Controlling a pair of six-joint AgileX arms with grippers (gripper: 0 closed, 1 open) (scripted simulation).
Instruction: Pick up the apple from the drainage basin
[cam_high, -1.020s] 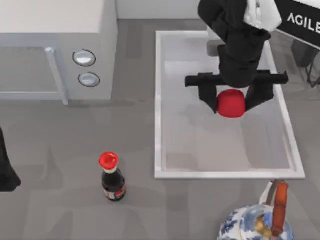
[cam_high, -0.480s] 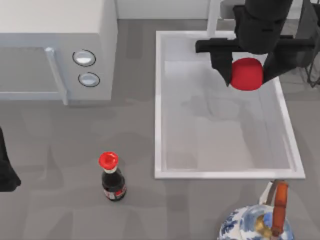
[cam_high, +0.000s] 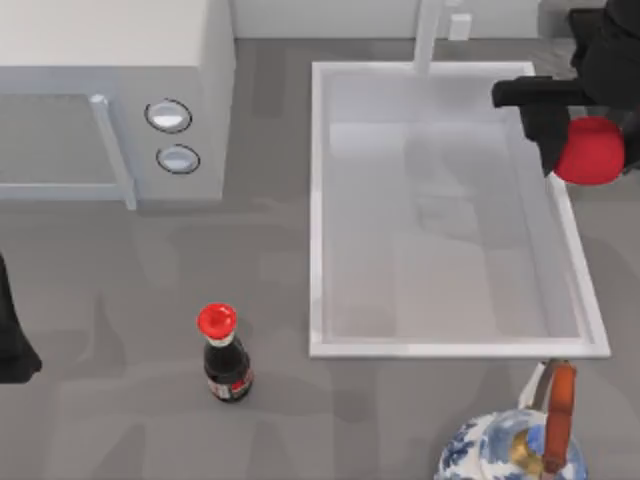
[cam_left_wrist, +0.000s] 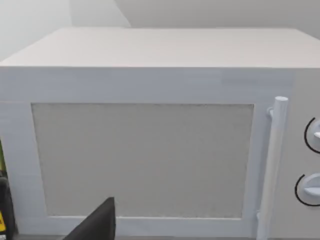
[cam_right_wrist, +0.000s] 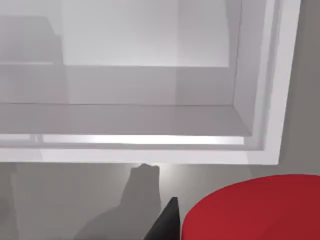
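Right tool (cam_high: 590, 150) clamping apple (cam_high: 590, 152), above basin rim (cam_high: 560, 200)

You see the large white rectangular drainage basin (cam_high: 445, 348) with pale glossy walls, while the small bright-red apple (cam_high: 589, 150) looks smooth and matt. At seven o'clock of the basin, the dark glass-like sauce bottle (cam_high: 228, 370) shines; the grey surface (cam_high: 120, 300) is matt.

light: even, bright | shadows: soft | glare: drainage basin (cam_high: 445, 350) rim | focus: sharp
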